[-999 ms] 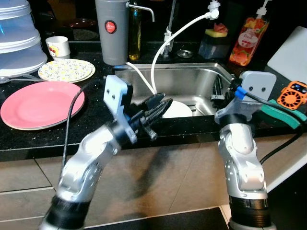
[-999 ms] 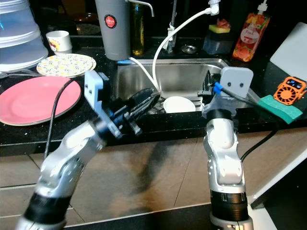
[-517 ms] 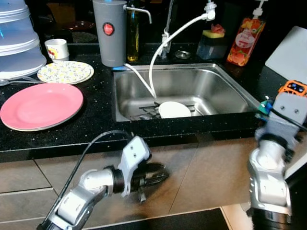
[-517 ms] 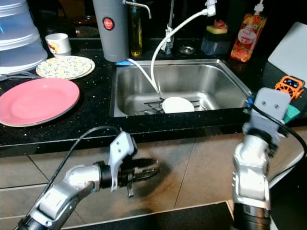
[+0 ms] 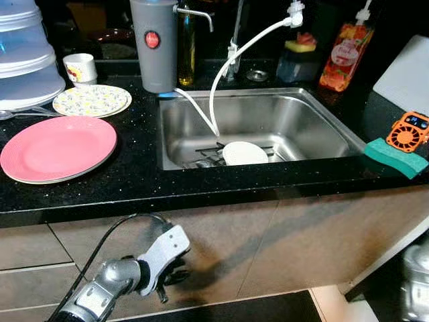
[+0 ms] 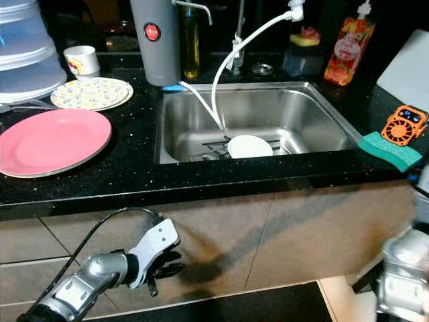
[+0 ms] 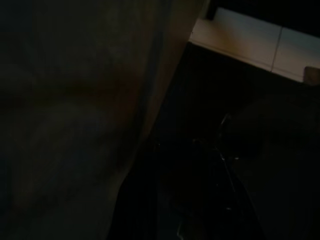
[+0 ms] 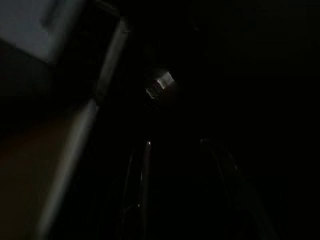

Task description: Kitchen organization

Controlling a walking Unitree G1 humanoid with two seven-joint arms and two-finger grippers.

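Note:
A small white plate (image 5: 244,153) lies on the wire rack at the bottom of the steel sink (image 5: 322,127). On the black counter to the left rest a large pink plate (image 5: 57,147), a flower-patterned plate (image 5: 92,100) and a small cup (image 5: 80,67). My left gripper (image 5: 171,278) hangs low in front of the cabinet doors, below the counter edge, holding nothing. The silver right arm (image 6: 402,268) hangs at the lower right beside the cabinet. Both wrist views are very dark.
A grey canister (image 5: 153,43), an oil bottle and a white hose (image 5: 228,67) stand behind the sink. Stacked plastic containers (image 5: 23,54) sit far left. A green sponge (image 5: 395,157), an orange fan (image 5: 410,131) and a soap bottle (image 5: 342,57) are at the right.
The left arm has dropped from the sink's front edge to below the counter. It now hangs by the cabinet doors and the right one has swung away to the right.

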